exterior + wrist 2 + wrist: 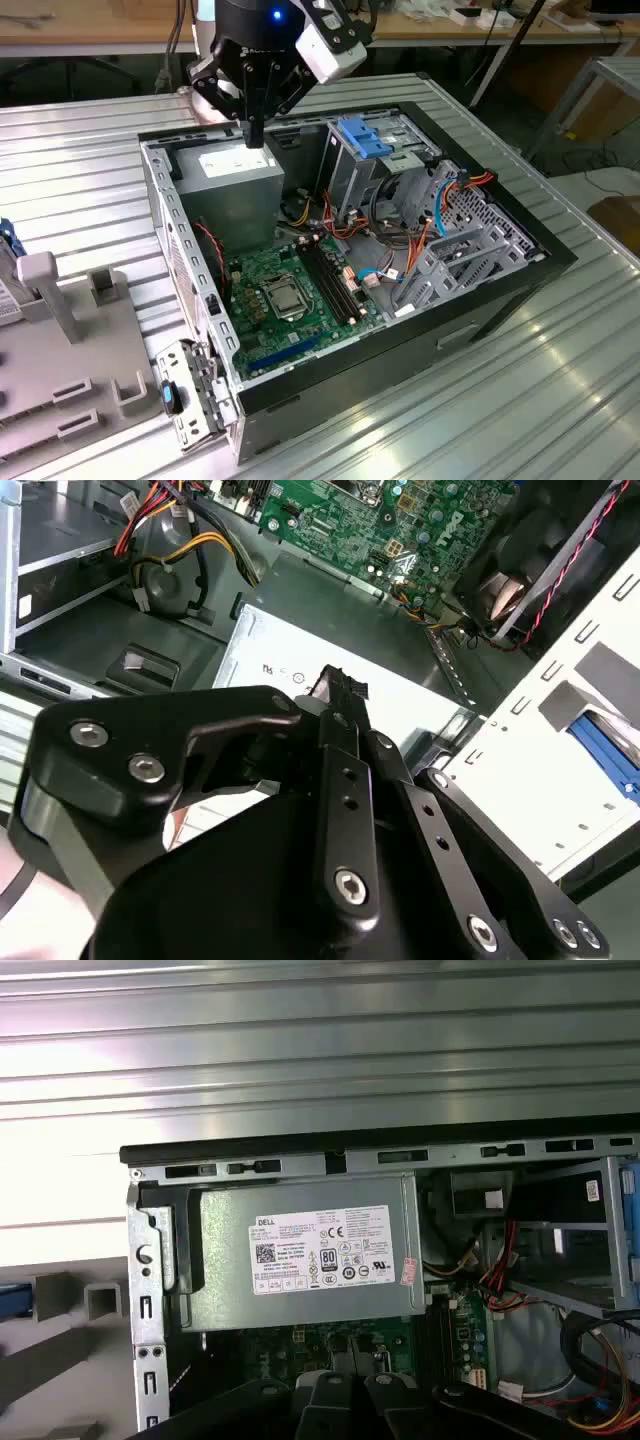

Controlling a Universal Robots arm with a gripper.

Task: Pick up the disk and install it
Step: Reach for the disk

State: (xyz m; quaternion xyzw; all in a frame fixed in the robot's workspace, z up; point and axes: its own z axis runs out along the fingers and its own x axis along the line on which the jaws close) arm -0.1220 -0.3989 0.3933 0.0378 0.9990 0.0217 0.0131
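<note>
My gripper [254, 135] hangs over the back corner of the open computer case [190, 290], just above the grey power supply [235, 172]. Its black fingers [340, 690] are pressed together with nothing visible between them, and their tips [350, 1390] point down at the labelled power supply [300, 1250]. The disk is mostly out of view. A blue sliver [6, 238] shows at the exterior view's left edge beside the grey fixture [60, 330], and I cannot tell whether it is the disk's rail.
A grey drive cage with a blue latch [365, 135] stands at the case's far side, beside bundles of coloured cables [420, 215]. The green motherboard [290, 295] lies on the case floor. The case sits on a ribbed metal table [480, 400].
</note>
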